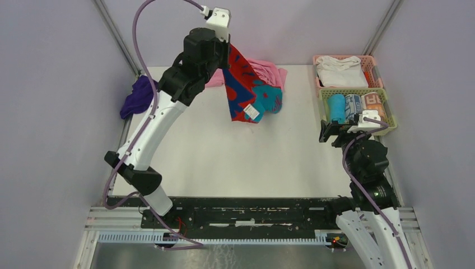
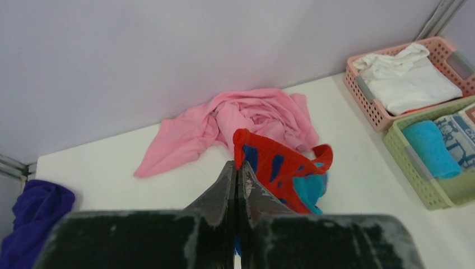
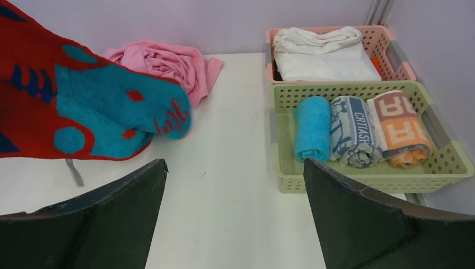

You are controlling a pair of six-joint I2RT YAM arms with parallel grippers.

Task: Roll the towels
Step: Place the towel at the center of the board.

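My left gripper is raised high over the far middle of the table and is shut on a corner of the red, blue and teal towel, which hangs down with its lower end resting on the table. In the left wrist view the gripper pinches the red towel. The towel also shows in the right wrist view. A crumpled pink towel lies behind it. A purple towel lies at the far left edge. My right gripper is open and empty, raised at the right near the green basket.
A green basket at the right holds three rolled towels. A pink basket behind it holds a folded white cloth. Grey walls stand close on three sides.
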